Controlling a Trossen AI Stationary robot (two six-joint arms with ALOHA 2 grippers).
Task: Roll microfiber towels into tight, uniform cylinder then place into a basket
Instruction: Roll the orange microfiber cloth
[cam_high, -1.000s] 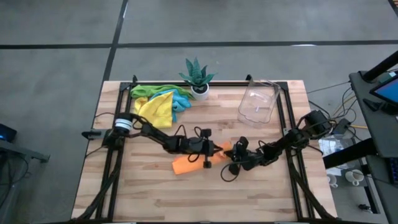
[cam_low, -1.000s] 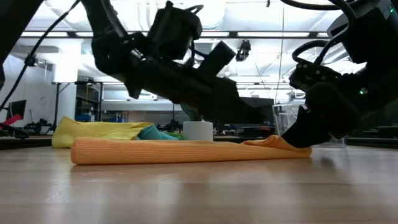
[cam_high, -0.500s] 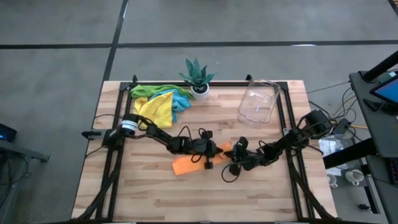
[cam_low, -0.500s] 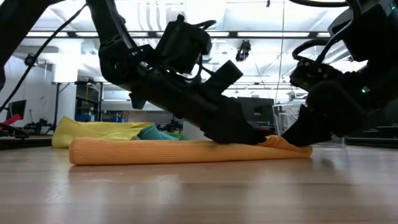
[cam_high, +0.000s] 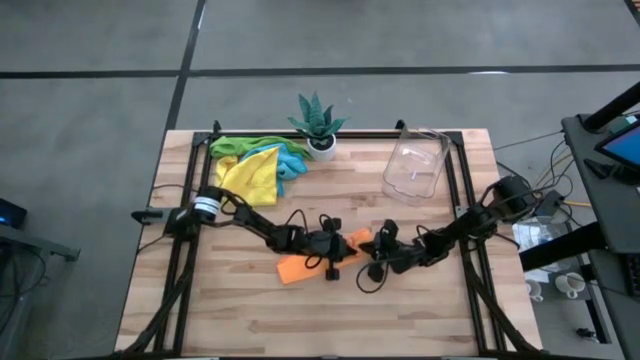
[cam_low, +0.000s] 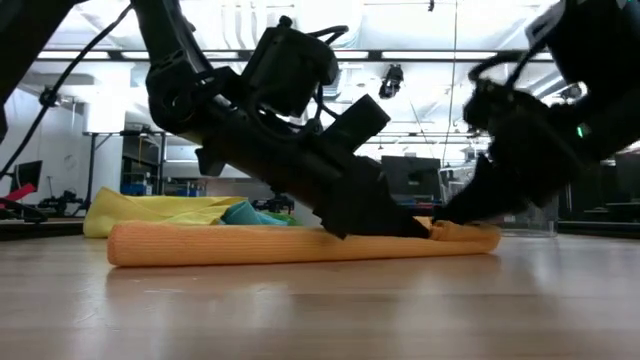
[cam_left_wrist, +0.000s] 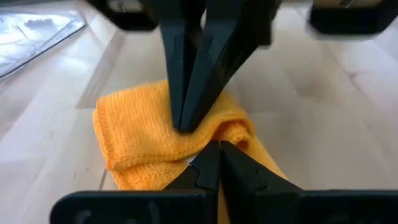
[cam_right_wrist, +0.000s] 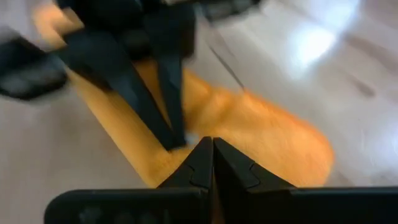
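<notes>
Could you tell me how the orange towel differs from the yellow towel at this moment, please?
The orange towel lies mid-table as a long roll; the yellow towel sits crumpled at the back. The shut left claw presses the orange one, the shut right claw hovers just over it; nothing touches the yellow. Both are plain cloths.

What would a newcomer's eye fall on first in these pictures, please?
The orange towel, rolled into a long strip mid-table, with the shut left gripper and shut right gripper meeting nose to nose at its end. Behind lie a bright towel heap and the clear, empty basket.
</notes>
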